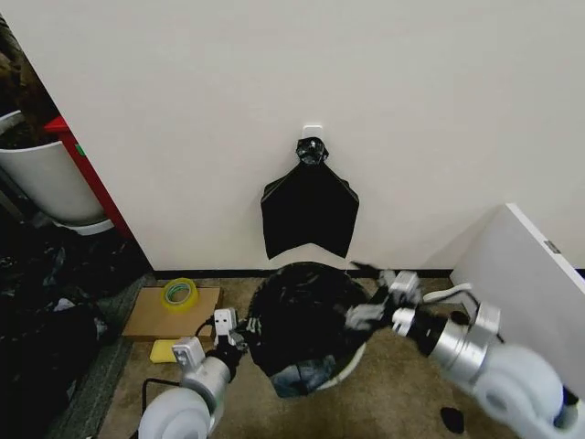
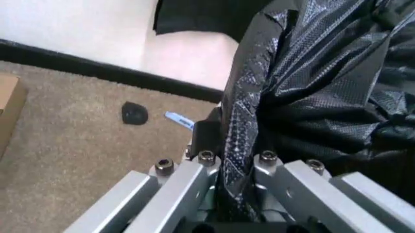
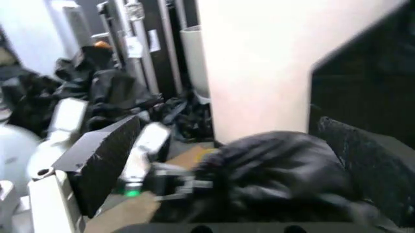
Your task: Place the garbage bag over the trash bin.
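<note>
The black garbage bag (image 1: pixel 302 315) lies draped over the trash bin (image 1: pixel 351 368), of which a strip of white rim shows at the lower right. My left gripper (image 1: pixel 243 332) is at the bag's left side, shut on a fold of the crinkly plastic (image 2: pixel 241 121), which runs between its fingers (image 2: pixel 194 170). At the bag's right edge my right gripper (image 1: pixel 367 294) stands open. Its two black pads (image 3: pixel 104 158) are spread wide, with the bag (image 3: pixel 279 179) bulging just beyond them.
A flat black bundle of bags (image 1: pixel 309 208) hangs on the wall behind the bin. Cardboard with a yellow tape roll (image 1: pixel 180 293) and a yellow sponge (image 1: pixel 164 350) lie on the left floor. A white tub (image 1: pixel 46 178) stands far left, a white panel (image 1: pixel 530 274) at the right.
</note>
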